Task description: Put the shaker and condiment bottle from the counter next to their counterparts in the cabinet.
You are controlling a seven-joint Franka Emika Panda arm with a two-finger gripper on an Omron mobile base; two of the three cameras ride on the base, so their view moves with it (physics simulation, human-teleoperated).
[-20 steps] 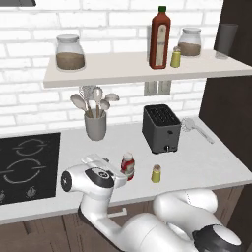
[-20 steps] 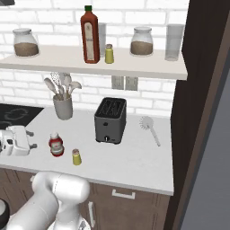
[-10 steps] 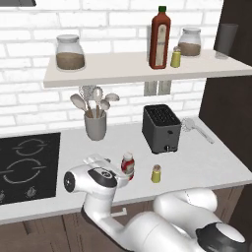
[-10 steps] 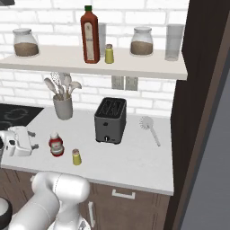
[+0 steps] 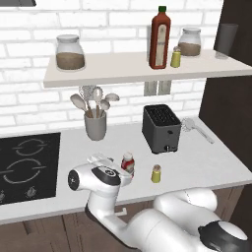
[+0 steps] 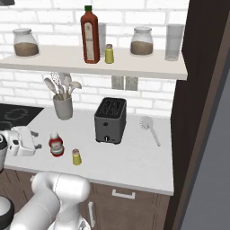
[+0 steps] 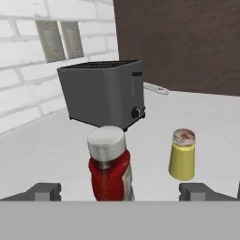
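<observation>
— Two small things are seen on the counter (image 6: 134,161). What are they?

— A red condiment bottle (image 7: 110,165) with a white cap is stood upright near the front edge. A little yellow shaker (image 7: 182,155) is stood just beside it, on its right in the hand view, not touching.

— Where is the gripper (image 7: 124,192)?

— It is held low, near the red bottle. Its fingers (image 7: 44,192) are spread wide apart, with the bottle still ahead of them. The bottle is not squeezed. In the left base view the white hand is seen just left of the bottle.

— What is found behind the bottle?

— A dark grey toaster (image 5: 161,128) is placed further back on the counter. A cup of spoons (image 5: 95,117) is set to its left, by the brick wall.

— And up on the cabinet (image 5: 128,69)?

— A tall dark-red bottle (image 5: 160,38) with a green tip is stood there. A second yellow shaker (image 5: 175,57) is set just beside it. A glass jar (image 5: 70,52) with brown stuff is kept far to the left, and another jar (image 5: 189,42) is to the right of the shaker.
</observation>
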